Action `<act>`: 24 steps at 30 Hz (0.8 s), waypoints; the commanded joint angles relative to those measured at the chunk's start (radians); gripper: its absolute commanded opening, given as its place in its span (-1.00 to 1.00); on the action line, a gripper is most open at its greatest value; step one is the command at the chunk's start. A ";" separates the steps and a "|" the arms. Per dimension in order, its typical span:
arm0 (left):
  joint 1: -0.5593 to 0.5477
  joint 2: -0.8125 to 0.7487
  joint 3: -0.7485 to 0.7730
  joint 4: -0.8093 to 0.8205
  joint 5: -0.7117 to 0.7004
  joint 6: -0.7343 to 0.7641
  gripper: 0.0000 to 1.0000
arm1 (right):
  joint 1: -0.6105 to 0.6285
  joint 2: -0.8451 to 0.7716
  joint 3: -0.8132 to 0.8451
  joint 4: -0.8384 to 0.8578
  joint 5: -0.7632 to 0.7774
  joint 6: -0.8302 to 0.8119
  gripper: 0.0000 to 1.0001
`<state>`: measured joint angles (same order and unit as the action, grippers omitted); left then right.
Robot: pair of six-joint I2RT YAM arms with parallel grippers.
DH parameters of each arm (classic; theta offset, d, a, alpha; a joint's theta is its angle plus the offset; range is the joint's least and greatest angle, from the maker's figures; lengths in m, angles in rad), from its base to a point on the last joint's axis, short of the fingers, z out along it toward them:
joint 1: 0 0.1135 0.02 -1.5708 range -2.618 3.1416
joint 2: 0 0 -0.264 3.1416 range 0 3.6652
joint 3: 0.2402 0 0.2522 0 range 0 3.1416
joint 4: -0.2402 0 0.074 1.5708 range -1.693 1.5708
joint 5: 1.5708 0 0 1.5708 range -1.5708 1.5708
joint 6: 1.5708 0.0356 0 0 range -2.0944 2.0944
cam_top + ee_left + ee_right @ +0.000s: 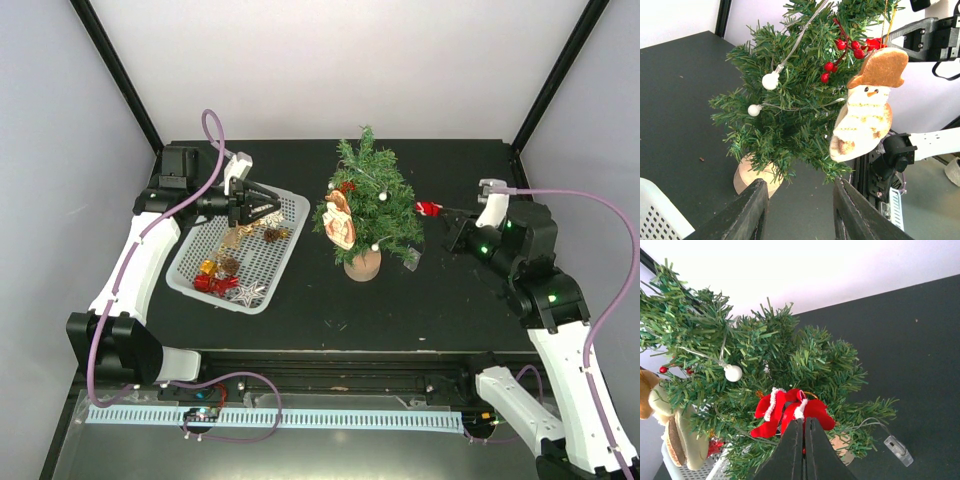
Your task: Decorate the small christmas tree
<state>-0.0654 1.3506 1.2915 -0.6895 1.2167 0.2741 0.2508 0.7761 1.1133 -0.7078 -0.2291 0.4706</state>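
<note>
The small christmas tree (370, 200) stands mid-table on a round wooden base (362, 265), strung with white bulb lights. A snowman ornament (340, 222) hangs on its left side, and red berries (840, 47) sit above it. In the left wrist view the tree (790, 110) and snowman ornament (865, 120) fill the frame. My left gripper (280, 202) hovers over the white basket's far end, open (800, 210) and empty. My right gripper (441, 212) is shut on a red ornament with white trim (790, 412), held against the tree's right branches (765, 360).
The white basket (178, 272) left of the tree holds several gold, red and silver ornaments (225, 275). The light string's small clear end piece (898, 450) lies on the black table by the tree's base. Black frame posts rise at the back corners.
</note>
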 commanded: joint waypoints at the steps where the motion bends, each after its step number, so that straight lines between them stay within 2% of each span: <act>1: 0.011 0.008 0.001 0.019 0.033 0.011 -0.24 | -0.005 -0.001 -0.034 0.049 -0.052 0.031 -0.98; 12: 0.010 0.011 -0.001 0.022 0.035 0.005 -0.24 | -0.005 -0.013 -0.069 0.090 -0.084 0.053 -0.98; 24: 0.010 0.012 -0.003 0.020 0.035 0.007 -0.24 | -0.005 0.003 -0.047 0.096 -0.047 0.043 -0.98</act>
<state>-0.0647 1.3579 1.2911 -0.6865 1.2198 0.2737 0.2508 0.7761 1.0447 -0.6491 -0.2909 0.5148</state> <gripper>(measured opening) 0.380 0.011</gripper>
